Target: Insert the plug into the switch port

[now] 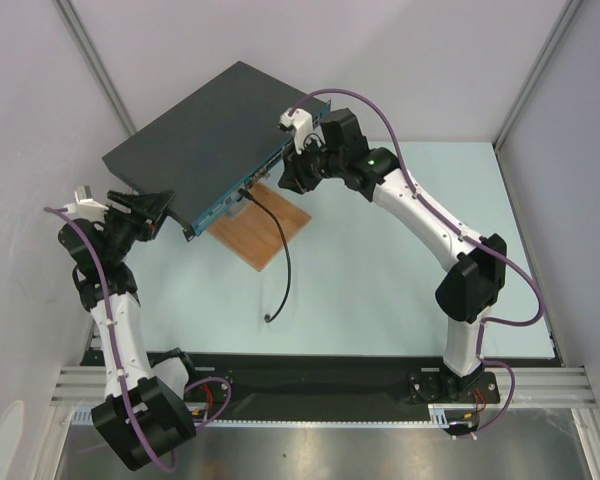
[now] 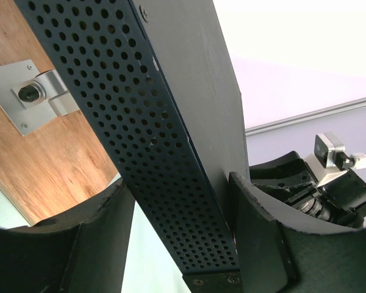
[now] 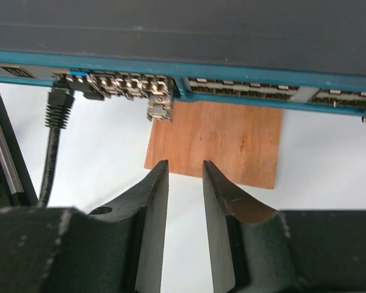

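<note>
The switch (image 1: 210, 130), dark grey on top with a teal front face (image 3: 171, 64) and a row of sockets, lies at the back left, partly over a wooden board. A black plug (image 3: 60, 104) sits in a socket near the left end of that face. Its cable (image 1: 283, 250) trails across the table to a loose end. My left gripper (image 1: 158, 208) straddles the switch's near left corner, with the perforated side (image 2: 152, 152) between its fingers and both fingers against the box. My right gripper (image 3: 185, 165) is open and empty, just in front of the socket row, to the right of the plug.
The brown wooden board (image 1: 260, 232) lies under the switch's front edge. A metal bracket (image 2: 33, 91) is screwed to it. The pale table (image 1: 380, 290) is walled by white panels at the left, back and right.
</note>
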You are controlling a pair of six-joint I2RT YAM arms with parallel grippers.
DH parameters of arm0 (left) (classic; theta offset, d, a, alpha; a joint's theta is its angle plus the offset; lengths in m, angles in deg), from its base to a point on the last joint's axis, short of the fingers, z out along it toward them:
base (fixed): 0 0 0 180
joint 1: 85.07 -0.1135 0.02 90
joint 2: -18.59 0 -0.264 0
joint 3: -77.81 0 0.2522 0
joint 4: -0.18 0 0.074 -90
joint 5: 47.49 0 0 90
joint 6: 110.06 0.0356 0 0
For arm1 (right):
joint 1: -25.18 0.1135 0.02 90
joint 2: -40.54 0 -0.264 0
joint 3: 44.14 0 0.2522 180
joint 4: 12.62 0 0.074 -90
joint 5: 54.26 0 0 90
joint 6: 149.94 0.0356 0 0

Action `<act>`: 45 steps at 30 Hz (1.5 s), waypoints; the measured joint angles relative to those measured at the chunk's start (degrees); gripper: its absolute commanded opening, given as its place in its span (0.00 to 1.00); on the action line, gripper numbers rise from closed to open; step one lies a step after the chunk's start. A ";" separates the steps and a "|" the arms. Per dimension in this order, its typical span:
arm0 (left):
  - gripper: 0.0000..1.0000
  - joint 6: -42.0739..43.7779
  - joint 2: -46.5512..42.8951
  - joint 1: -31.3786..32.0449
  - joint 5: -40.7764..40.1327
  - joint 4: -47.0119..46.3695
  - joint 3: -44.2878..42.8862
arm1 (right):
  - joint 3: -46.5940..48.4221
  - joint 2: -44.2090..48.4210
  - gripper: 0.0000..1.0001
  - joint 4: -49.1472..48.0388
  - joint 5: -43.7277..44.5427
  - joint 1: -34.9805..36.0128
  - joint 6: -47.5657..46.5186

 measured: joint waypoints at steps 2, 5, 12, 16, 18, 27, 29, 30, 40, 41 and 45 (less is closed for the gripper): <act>0.00 0.00 0.00 0.00 0.00 0.00 0.00 | 0.68 -0.15 0.32 0.11 -0.11 0.24 0.15; 0.00 0.00 0.00 0.00 0.00 0.00 0.00 | 2.64 -0.85 0.32 0.02 -0.37 0.70 0.57; 0.00 0.00 0.00 0.00 -0.02 0.00 0.00 | 4.94 -2.47 0.31 -0.07 -0.50 1.40 1.03; 0.00 0.00 0.00 0.00 0.00 -0.02 0.00 | 5.79 -3.80 0.28 -0.11 -0.50 1.53 1.05; 0.00 0.00 0.00 0.00 0.00 0.00 0.00 | 6.05 -4.50 0.27 -0.13 -0.48 1.53 1.09; 0.00 0.00 0.00 0.00 0.00 -0.02 0.00 | 7.06 -5.57 0.21 -0.44 -0.07 1.55 2.34; 0.00 0.00 0.00 0.00 0.00 -0.02 0.00 | 7.89 -5.70 0.21 -0.72 -0.02 1.55 2.67; 0.00 0.02 0.00 0.00 0.00 0.00 0.00 | 8.26 -5.81 0.21 -0.83 -0.02 1.55 2.82; 0.00 0.02 0.00 0.00 -0.07 0.00 0.00 | 10.10 -6.69 0.22 -0.09 -0.07 1.68 4.24; 0.00 0.02 0.00 0.00 -0.09 0.00 0.00 | 10.14 -6.75 0.22 -0.07 -0.07 1.70 4.50; 0.00 0.02 0.00 0.00 -0.09 0.00 0.00 | 10.14 -6.78 0.26 -0.07 -0.04 1.73 5.42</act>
